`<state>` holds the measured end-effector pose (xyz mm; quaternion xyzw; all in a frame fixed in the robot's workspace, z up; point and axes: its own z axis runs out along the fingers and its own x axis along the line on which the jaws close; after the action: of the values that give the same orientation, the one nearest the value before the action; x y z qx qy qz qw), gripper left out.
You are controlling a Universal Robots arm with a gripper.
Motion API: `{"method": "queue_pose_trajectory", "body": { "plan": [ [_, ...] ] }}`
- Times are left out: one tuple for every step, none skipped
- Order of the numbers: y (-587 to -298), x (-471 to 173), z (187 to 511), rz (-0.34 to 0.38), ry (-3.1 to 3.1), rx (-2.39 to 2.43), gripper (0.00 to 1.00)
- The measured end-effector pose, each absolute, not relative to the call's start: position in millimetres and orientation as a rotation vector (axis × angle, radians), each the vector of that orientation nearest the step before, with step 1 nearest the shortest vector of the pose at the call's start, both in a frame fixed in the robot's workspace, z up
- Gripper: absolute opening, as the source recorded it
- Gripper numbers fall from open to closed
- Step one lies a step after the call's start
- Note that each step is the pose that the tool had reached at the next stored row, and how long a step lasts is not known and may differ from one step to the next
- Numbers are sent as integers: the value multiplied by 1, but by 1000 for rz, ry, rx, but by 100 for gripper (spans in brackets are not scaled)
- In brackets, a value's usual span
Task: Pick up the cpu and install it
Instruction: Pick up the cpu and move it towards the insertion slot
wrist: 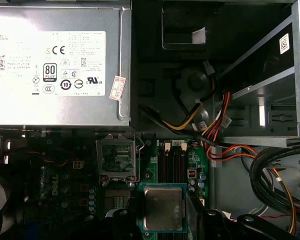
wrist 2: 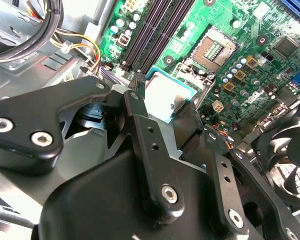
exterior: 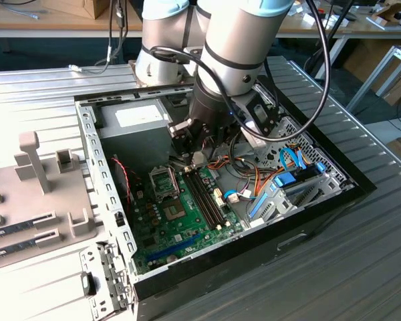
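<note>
The gripper (exterior: 195, 159) hangs in the upper middle of the exterior view, inside the open computer case (exterior: 92, 144), with its jaws closed on the cpu (wrist: 163, 207). In the first wrist view the silver square with its thin green rim sits between the two black fingers (wrist: 127, 225). The second wrist view shows the cpu (wrist 2: 166, 96) pinched at opposite edges. The chip is held flat over the far end of the black memory slots (wrist 2: 150, 35), just beside the socket (wrist 2: 215, 50) and not in it. The socket's contact field lies bare beside its opened metal frame. How high the chip rides above the green motherboard (exterior: 180, 224) cannot be told. The grey power supply (wrist: 55, 65) fills the case corner behind the socket. A bundle of red, yellow and orange wires (wrist: 215, 125) crosses next to the memory slots, close to the gripper's side. Thicker black cables (wrist: 275, 170) loop further out. A black fan (wrist 2: 285, 155) sits near the board's edge in the second wrist view. In the exterior view the arm's own bulk (exterior: 240, 40) hides the rear of the case. Blue cables (exterior: 289, 160) crowd the drive bay toward the exterior view's right. A grey moulded tray (exterior: 40, 167) with upright posts stands outside the case at the exterior view's left.
</note>
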<state>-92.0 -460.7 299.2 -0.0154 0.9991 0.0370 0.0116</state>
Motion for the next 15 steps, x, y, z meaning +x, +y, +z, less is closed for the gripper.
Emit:
{"method": "queue_pose_trajectory", "body": {
  "plan": [
    [-461,-91,299,115,3116,-48,47],
    [-461,-91,299,115,3116,-48,47],
    [-461,-90,298,115,3116,-48,47],
    [-461,-89,298,115,3116,-48,47],
    [-461,-89,298,115,3116,-48,47],
    [-461,-88,298,115,3116,-48,47],
    [-461,-87,297,115,3116,-48,47],
    [-461,-87,297,115,3116,-48,47],
    [-461,-86,297,115,3116,-48,47],
    [-461,-86,297,115,3116,-48,47],
    [-461,-85,296,115,3116,-48,47],
    [-461,-85,296,115,3116,-48,47],
    [-461,-84,296,115,3116,-48,47],
    [-461,-84,295,115,3116,-48,47],
    [-462,-84,295,115,3116,-48,47]
  ]
}}
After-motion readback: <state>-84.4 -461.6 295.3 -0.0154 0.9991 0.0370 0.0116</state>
